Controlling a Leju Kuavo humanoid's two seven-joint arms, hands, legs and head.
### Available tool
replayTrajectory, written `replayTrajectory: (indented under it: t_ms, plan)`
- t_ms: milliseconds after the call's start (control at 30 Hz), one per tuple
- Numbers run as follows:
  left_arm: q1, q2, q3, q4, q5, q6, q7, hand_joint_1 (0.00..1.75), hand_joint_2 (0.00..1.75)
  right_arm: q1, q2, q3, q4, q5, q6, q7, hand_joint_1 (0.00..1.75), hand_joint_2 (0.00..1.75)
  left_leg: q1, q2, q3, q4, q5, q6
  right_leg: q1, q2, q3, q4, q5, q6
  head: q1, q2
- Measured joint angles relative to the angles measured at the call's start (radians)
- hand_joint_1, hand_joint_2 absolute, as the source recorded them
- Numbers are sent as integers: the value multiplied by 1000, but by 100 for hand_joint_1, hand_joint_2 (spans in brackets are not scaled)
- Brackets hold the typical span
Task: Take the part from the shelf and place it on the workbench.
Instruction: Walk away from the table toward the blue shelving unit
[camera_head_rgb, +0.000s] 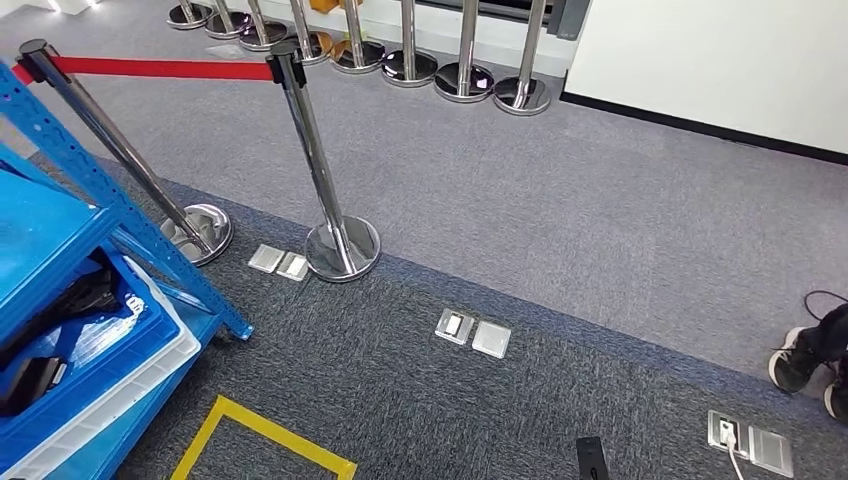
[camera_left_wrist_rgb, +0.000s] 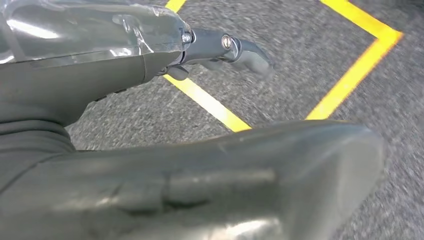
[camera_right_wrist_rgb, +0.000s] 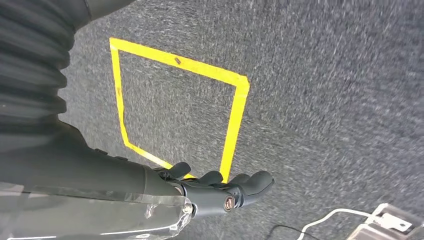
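A blue shelf (camera_head_rgb: 150, 235) stands at the left edge of the head view. A blue bin on its lower level holds dark parts (camera_head_rgb: 85, 295), one more lying lower down (camera_head_rgb: 28, 382); what they are is hard to make out. My left hand (camera_left_wrist_rgb: 165, 55) hangs over grey carpet with fingers (camera_left_wrist_rgb: 235, 50) stretched out and nothing in it. Over the same carpet my right hand (camera_right_wrist_rgb: 200, 192) also hangs, its fingers (camera_right_wrist_rgb: 250, 185) slightly bent and holding nothing.
Chrome stanchions (camera_head_rgb: 335, 220) with a red belt (camera_head_rgb: 160, 68) stand beyond the shelf, several more along the far wall. A yellow tape square (camera_head_rgb: 270, 435) marks the floor. Floor sockets (camera_head_rgb: 472, 332) sit in the carpet, one with a white cable (camera_head_rgb: 730, 440). A person's shoes (camera_head_rgb: 795, 362) show at right.
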Motion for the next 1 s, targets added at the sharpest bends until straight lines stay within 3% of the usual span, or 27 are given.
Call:
replayTrajectory:
  t_ms: [33,100,167,200,233,267,300,367,400,467,533,600,667,733,767,800,833,900,967,1000]
  plan:
    - [1,0,0,0,0,0,1,0,0,-3,-1,0,4,2,0,-1,0,175,2,-8,3,-7,3,4,-2,-2,4,0,-4,4,0,0]
    - [2,-1,0,0,1,0,1,0,0,-7,-3,-2,12,6,0,-4,0,175,8,-23,13,-24,9,16,-5,31,-4,32,-29,12,2,0]
    - [0,-1,0,0,1,0,1,0,0,-7,-7,-6,19,11,0,-6,0,175,10,-39,20,-32,12,25,-7,78,-56,139,-84,17,5,0]
    - [-1,-1,0,0,1,0,1,0,0,-6,-9,-8,23,12,0,-6,0,175,10,-49,20,-31,11,29,-7,88,-91,205,-109,19,6,0]
    - [-1,-1,0,0,1,0,1,0,0,-4,-12,-10,27,13,0,-6,0,175,10,-61,21,-31,10,29,-7,93,-120,252,-119,21,8,0]
    - [-1,-1,0,0,1,0,1,0,0,-3,-15,-12,30,14,0,-6,0,175,10,-74,22,-29,9,29,-8,94,-133,267,-109,23,9,0]
    - [0,-1,0,0,1,0,1,0,0,-2,-17,-13,33,15,0,-5,0,175,11,-87,23,-27,8,27,-9,96,-130,243,-80,25,10,0]
    - [0,-1,0,0,1,0,1,0,0,-3,-21,-15,38,19,0,-2,0,175,14,-110,23,-17,0,19,-16,120,-86,125,-6,29,12,0]
    - [-2,-2,0,0,1,0,1,0,0,-4,-23,-16,41,22,0,0,0,175,14,-121,20,-8,-5,13,-18,139,-66,72,16,27,13,0]
    - [-3,-2,0,0,1,0,1,0,0,-5,-24,-20,45,30,-1,6,0,175,15,-138,12,4,-10,2,-18,163,-49,28,23,20,14,0]
    - [-1,-2,0,0,1,0,1,0,0,-6,-25,-25,48,40,-1,10,0,175,17,-148,9,5,-10,-7,-15,148,-47,24,24,7,13,0]
    - [-1,-1,0,0,1,0,1,0,0,-8,-26,-28,50,51,-1,13,0,175,17,-119,-1,35,-30,-17,-16,128,-42,18,27,-5,7,0]
    - [-2,-1,0,0,0,0,0,0,0,-7,-28,-31,50,59,-1,15,0,175,17,-74,-47,137,-83,-27,-14,104,-38,15,25,-13,-1,0]
    - [-1,-1,0,0,1,0,-1,0,0,-6,-30,-34,50,65,-1,16,0,175,21,-58,-107,255,-129,-32,-10,79,-37,15,22,-18,-3,0]
    - [1,-1,0,0,3,0,-1,0,0,-6,-31,-36,51,68,-1,16,0,175,22,-55,-121,278,-128,-32,-9,67,-35,15,19,-19,-4,0]
    - [2,-1,0,0,5,1,-2,0,0,-7,-31,-38,51,71,-1,17,0,175,22,-52,-116,265,-110,-31,-9,56,-32,15,17,-18,-4,0]
    - [3,-1,0,0,7,1,-3,0,0,-8,-31,-39,51,72,-1,17,0,175,22,-46,-92,215,-76,-27,-8,46,-28,15,13,-17,-4,0]
    - [4,-1,0,0,10,2,-6,0,0,-9,-32,-41,51,74,-1,17,0,175,15,-10,-31,80,-17,-17,-6,27,-17,15,5,-11,-4,0]
    - [4,-1,0,0,11,3,-8,0,0,-11,-33,-45,52,75,-1,17,0,175,4,14,-4,14,-3,-9,-4,12,-11,14,-1,-3,-3,0]
    - [5,-1,0,0,11,4,-9,0,0,-13,-33,-46,54,75,-1,17,0,175,0,9,-3,10,-5,-6,-4,3,-7,12,-3,1,-2,0]
